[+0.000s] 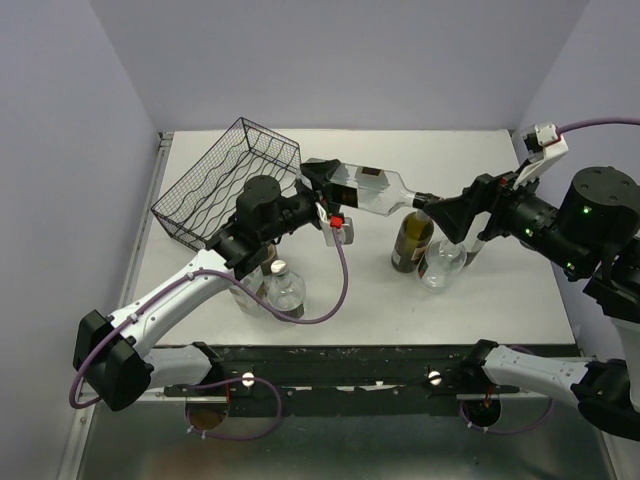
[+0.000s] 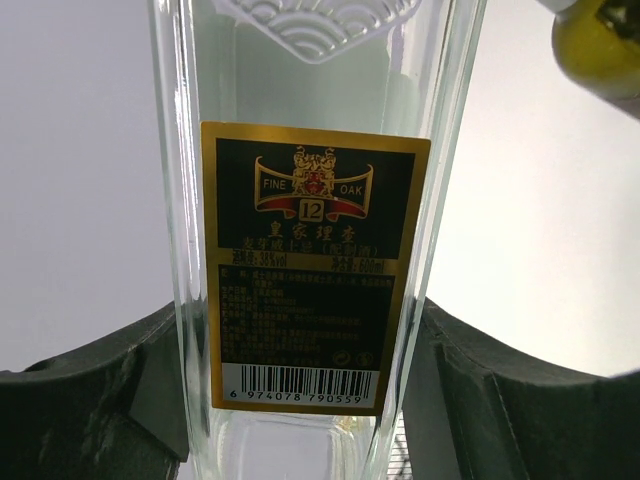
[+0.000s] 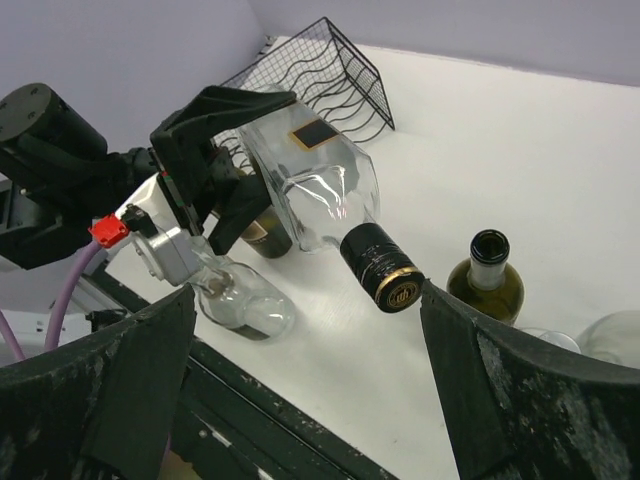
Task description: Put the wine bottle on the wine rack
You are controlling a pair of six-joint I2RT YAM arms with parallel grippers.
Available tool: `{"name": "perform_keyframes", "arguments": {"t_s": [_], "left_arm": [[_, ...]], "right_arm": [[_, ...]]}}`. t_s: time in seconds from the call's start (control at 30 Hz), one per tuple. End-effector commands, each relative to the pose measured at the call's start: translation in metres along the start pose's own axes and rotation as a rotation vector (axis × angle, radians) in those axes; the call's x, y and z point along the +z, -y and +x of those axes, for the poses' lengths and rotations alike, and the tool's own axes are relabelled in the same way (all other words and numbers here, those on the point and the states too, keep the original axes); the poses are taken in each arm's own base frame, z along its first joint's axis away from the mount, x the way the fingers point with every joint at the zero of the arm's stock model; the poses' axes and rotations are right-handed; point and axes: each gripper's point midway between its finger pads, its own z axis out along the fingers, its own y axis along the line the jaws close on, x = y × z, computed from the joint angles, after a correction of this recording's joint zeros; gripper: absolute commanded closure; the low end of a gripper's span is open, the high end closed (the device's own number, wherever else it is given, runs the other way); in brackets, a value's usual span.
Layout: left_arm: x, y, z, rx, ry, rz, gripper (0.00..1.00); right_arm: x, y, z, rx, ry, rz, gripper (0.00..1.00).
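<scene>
The wine bottle [image 1: 368,191] is clear glass with a black and gold label and a black cap, and it is held level above the table. My left gripper [image 1: 328,184] is shut on its base end; in the left wrist view the label [image 2: 312,265] fills the gap between the fingers [image 2: 90,400]. My right gripper [image 1: 434,209] is open at the cap end, and the cap [image 3: 384,267] lies between its spread fingers, close to the right one [image 3: 500,380]. The black wire wine rack [image 1: 232,178] stands tilted at the back left, just behind the left gripper, and also shows in the right wrist view [image 3: 322,72].
An open green bottle [image 1: 411,241] and a round clear bottle [image 1: 441,263] stand under the right gripper. A clear bottle [image 1: 285,287] and a dark bottle [image 1: 263,262] stand under the left arm. Walls close in the table on the left, back and right.
</scene>
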Motion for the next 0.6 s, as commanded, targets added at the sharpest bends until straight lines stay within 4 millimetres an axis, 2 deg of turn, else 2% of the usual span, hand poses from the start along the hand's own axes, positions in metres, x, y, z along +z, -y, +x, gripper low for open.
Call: {"name": "perform_keyframes", "arguments": {"t_s": [0.0,0.23,0.33,0.47,0.57], "left_arm": [[-0.017,-0.078,-0.056,0.314,0.126,-0.217,1.00],[-0.024,-0.081,-0.082,0.455,0.181,-0.210,1.00],[-0.023,-0.077,-0.085,0.536,0.167,-0.207,1.00],[-0.024,-0.078,-0.089,0.588,0.173,-0.209,1.00],[-0.022,-0.077,-0.092,0.605,0.180,-0.209,1.00]], "right_arm": [[0.006,0.005,0.018,-0.099,-0.073,0.002,0.00],[0.031,0.005,0.061,-0.187,-0.277,-0.030,0.00],[0.041,0.009,0.077,-0.209,-0.353,-0.020,0.00],[0.050,0.031,0.094,-0.247,-0.420,0.085,0.00],[0.054,0.029,0.110,-0.245,-0.463,0.058,0.01]]}}
